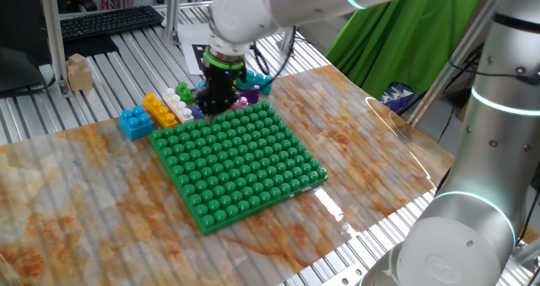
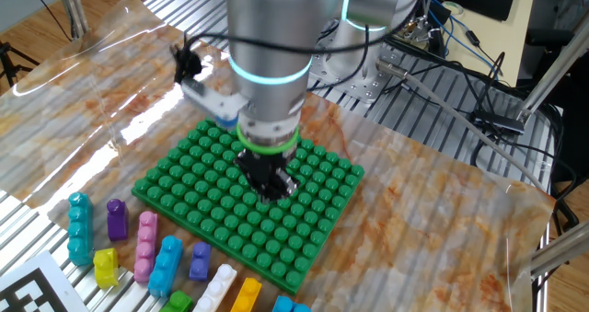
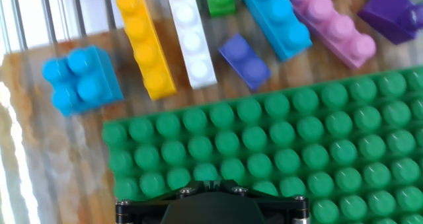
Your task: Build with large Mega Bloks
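A large green studded baseplate [image 1: 240, 164] lies on the table; it also shows in the other fixed view [image 2: 230, 211] and the hand view [image 3: 297, 145]. Loose Mega Bloks lie in a row along its far edge: a blue square brick [image 3: 82, 82], a yellow-orange brick [image 3: 145, 42], a white brick [image 3: 192, 36], a small violet brick [image 3: 244, 59], a light blue brick [image 3: 277, 19], a pink brick [image 3: 330, 22] and a purple brick [image 3: 393, 16]. My gripper [image 3: 206, 183] hovers over the baseplate near that edge [image 1: 215, 100], jaws together and empty.
A teal brick [image 2: 80, 227] and a small yellow brick [image 2: 106, 268] lie at the row's end. A printed marker sheet [image 2: 28, 289] lies beside them. A small cardboard box [image 1: 80, 71] and a keyboard [image 1: 110, 20] sit at the back. A green cloth [image 1: 405, 33] hangs on the right.
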Available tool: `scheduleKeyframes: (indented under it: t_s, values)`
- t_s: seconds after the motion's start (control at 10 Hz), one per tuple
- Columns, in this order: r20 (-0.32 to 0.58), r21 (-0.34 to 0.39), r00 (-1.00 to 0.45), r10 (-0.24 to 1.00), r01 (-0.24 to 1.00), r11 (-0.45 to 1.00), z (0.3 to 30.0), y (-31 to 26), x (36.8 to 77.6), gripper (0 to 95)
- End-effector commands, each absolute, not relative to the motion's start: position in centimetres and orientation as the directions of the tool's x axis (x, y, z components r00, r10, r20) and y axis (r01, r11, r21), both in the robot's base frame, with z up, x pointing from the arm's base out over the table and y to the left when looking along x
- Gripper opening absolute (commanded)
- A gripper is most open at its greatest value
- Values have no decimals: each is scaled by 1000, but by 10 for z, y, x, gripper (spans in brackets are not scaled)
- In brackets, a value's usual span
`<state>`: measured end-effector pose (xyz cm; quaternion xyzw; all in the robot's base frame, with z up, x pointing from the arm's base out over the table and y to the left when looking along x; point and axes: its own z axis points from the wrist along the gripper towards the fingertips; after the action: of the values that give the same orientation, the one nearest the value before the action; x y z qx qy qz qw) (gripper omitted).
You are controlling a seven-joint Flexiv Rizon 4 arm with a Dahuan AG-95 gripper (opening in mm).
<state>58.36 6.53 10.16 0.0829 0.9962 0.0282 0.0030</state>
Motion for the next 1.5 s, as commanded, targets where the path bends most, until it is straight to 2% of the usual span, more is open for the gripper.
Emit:
scheduleKeyframes:
  t_s: [0.1,1.5]
  values:
    - [1,56,-985,175,175,983,102,69,589,0]
    - [47,47,-986,160,162,986,106,72,593,0]
